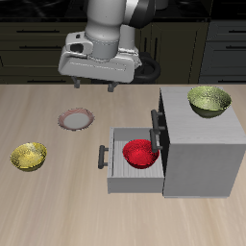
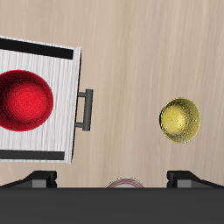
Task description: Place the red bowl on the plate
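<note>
My claw (image 1: 96, 86) hangs high above the worktop (image 1: 58, 202), fingers spread apart and holding nothing. It is close to the plate (image 1: 76, 118) and well apart from the red bowl (image 1: 140, 153). That bowl sits inside the pulled-out drawer (image 1: 117, 175) of the grey cabinet (image 1: 202, 149), nothing covering it, so I judge the step in hand to be the reach toward it, with everything of the task still to do. To do this well I would carry the claw across over the drawer and come straight down, so the fingers straddle one side of the bowl's rim, one inside and one outside, rather than trying to span the whole bowl, which looks too wide for my opening. The rim nearest the drawer handle (image 2: 85, 108) seems the freest side; the part nearer the cabinet face leaves less room and I might knock the cabinet there. Two yellow-green bowls, one (image 1: 29, 157) on the worktop and the other (image 1: 209, 100) on top of the cabinet, are not my concern. The plate lies bare, ready to receive the bowl.
</note>
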